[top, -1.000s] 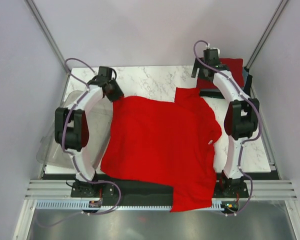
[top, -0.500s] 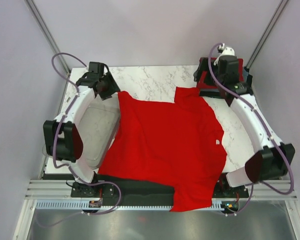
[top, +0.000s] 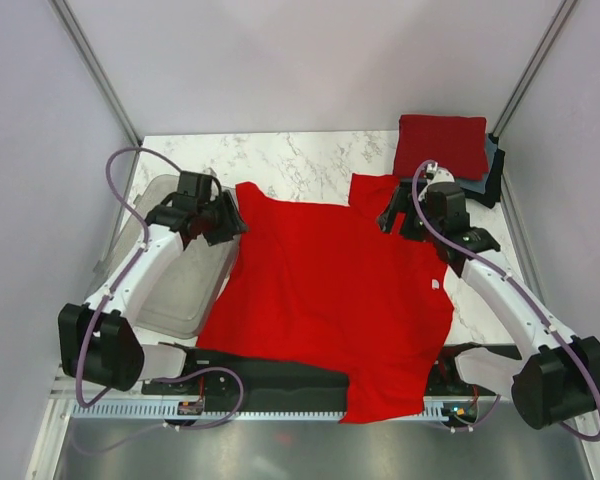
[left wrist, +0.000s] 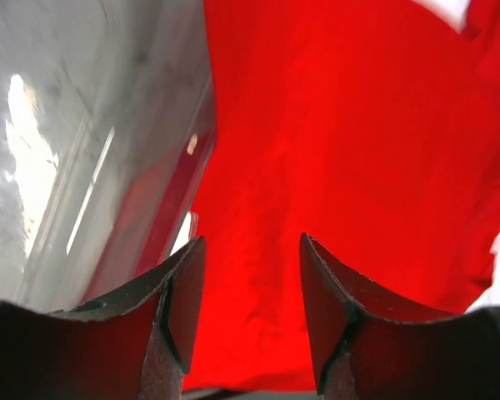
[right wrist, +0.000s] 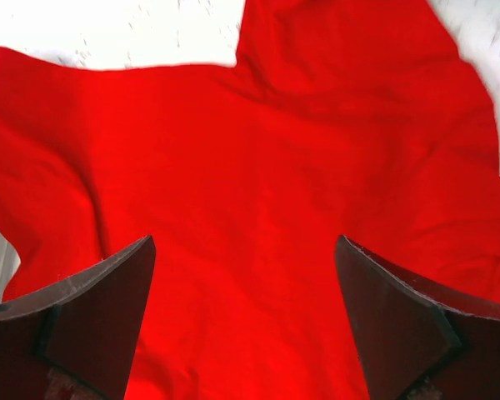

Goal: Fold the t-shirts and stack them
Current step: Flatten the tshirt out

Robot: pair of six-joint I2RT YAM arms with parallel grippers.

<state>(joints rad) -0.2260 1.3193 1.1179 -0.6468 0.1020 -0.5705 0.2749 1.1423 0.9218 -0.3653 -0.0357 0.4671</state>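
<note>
Left jaws apart, nothing between; red t-shirt (left wrist: pixel 333 167) edge ahead of them, bin (left wrist: pixel 108 167) wall just left. Right jaws spread wide, empty, over red t-shirt; bare desk (right wrist: pixel 150 25) ahead.

Robot lab cell, not a home: bare pale walls (top: pixel 300 60), aluminium frame posts (top: pixel 95 70) at 11 and 1 o'clock, marble-print tabletop (top: pixel 310 160), slotted cable duct (top: pixel 280 410) at 6 o'clock, left arm (top: pixel 130 280) and right arm (top: pixel 505 295) bolted beside it.
</note>
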